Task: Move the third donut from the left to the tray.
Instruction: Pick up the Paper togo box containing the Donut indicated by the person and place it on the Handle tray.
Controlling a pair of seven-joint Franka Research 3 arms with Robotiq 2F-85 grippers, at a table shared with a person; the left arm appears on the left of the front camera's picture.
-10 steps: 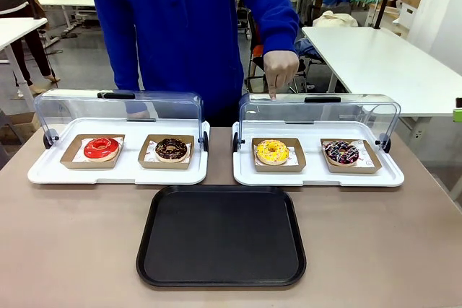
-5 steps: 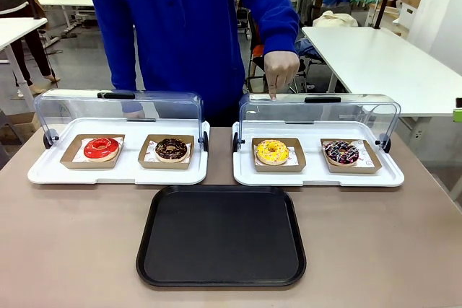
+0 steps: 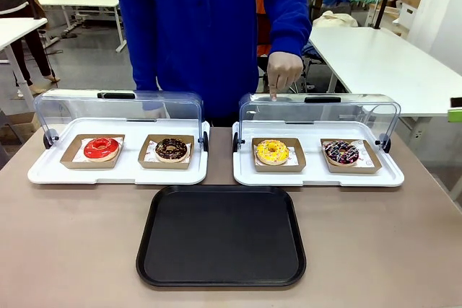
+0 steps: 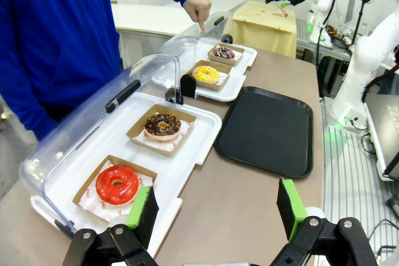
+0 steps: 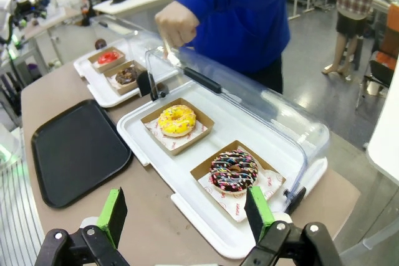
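Wrist views show the left pincer point(image 4: 216, 207) and right pincer point(image 5: 186, 212) spread. Front view: a hand point(image 3: 284, 73) points down over the donut point(image 3: 271, 151), beyond the tray point(image 3: 220, 239).

The left gripper point(image 4: 216, 207) is hovering with its jaws spread wide, holding nothing; the right gripper point(image 5: 186, 213) is hovering likewise, jaws wide apart and empty.
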